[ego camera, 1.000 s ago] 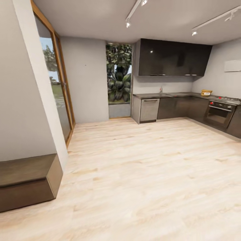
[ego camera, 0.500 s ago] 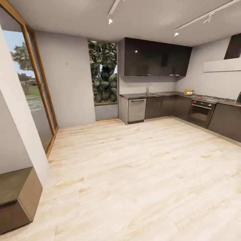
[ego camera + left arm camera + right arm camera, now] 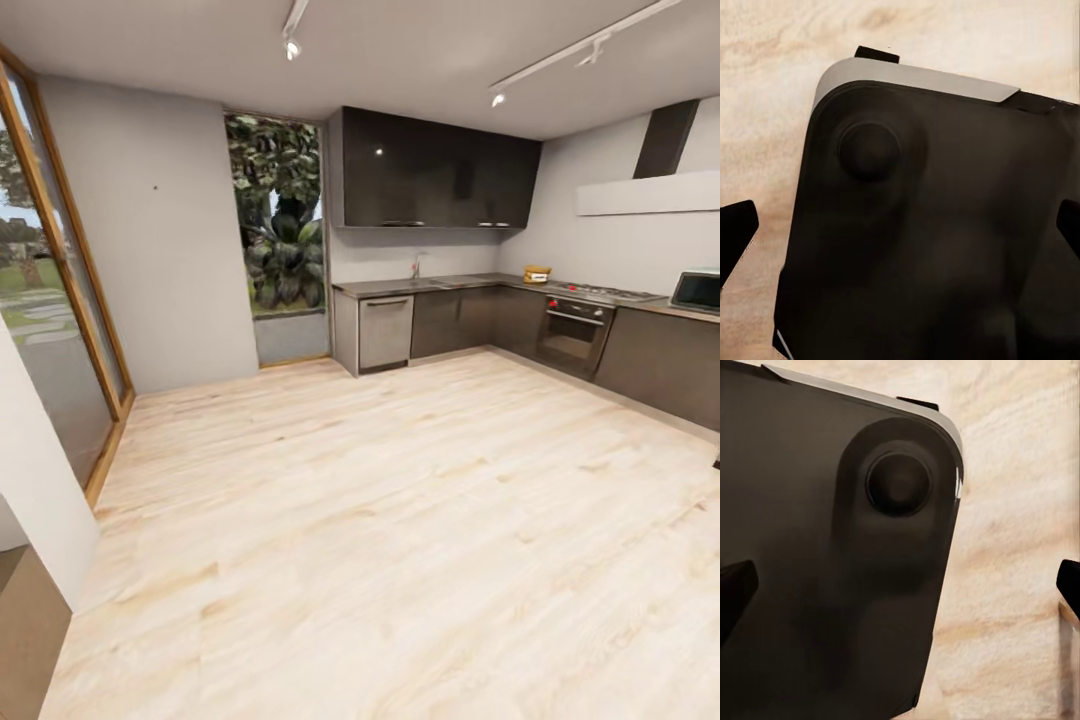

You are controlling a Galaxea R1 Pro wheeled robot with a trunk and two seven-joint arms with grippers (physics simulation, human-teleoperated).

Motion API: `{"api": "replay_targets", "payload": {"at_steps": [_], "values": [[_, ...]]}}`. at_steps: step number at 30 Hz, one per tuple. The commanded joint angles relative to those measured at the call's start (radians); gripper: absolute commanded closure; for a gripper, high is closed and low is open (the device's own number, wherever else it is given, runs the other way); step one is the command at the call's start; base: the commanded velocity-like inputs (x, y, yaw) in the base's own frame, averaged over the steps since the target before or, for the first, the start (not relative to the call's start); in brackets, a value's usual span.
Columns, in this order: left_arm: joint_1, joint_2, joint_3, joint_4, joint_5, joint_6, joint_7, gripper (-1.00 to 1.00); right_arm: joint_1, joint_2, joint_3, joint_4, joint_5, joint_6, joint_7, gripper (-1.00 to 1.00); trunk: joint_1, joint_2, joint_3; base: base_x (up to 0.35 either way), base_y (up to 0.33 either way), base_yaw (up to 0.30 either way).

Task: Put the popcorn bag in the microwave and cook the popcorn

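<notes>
Head view: open kitchen, pale wood floor (image 3: pixel 400 520) running to an L of dark cabinets (image 3: pixel 470 320) along the far and right walls. Grey tabletop (image 3: pixel 450 282) tops the run. Popcorn bag (image 3: pixel 537 273) sits on it in the far corner, small and tan, just beside the steel hob (image 3: pixel 605 293); oven (image 3: pixel 572 335) below the hob. Microwave (image 3: pixel 698 290) stands on the tabletop at the right edge of the frame, well apart from the bag, dark door facing the room. Tall window with foliage (image 3: pixel 280 230) between the grey wall and the upper cabinets (image 3: pixel 430 170).

Left wrist view: left hand (image 3: pixel 900 232) points down over the robot's dark rounded base (image 3: pixel 937 225); fingertips (image 3: pixel 735 232) sit at opposite frame edges, so spread wide, holding nothing. Wood floor beyond the base.

Right wrist view: right hand (image 3: pixel 900 589) likewise, fingertips (image 3: pixel 735 589) far apart, empty, above the same base (image 3: pixel 825 547) and floor. Bag and microwave are both far from either hand, across the room.
</notes>
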Motion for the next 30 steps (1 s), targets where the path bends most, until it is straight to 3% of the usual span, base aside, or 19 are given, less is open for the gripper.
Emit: {"api": "replay_targets", "payload": {"at_steps": [1, 30], "values": [[0.000, 0.000, 0.002, 0.000, 0.010, -0.001, 0.000, -1.00, 0.000, 0.000, -0.002, 0.000, 0.009, -0.003, -0.003, -1.00, 0.001, 0.000, -0.001, 0.325, 0.000, -0.002], [0.000, 0.000, 0.002, 0.000, 0.011, -0.001, 0.000, -1.00, 0.000, -0.006, -0.002, 0.000, 0.010, -0.004, -0.011, -1.00, 0.001, 0.000, -0.001, 0.325, 0.000, -0.005]]}}
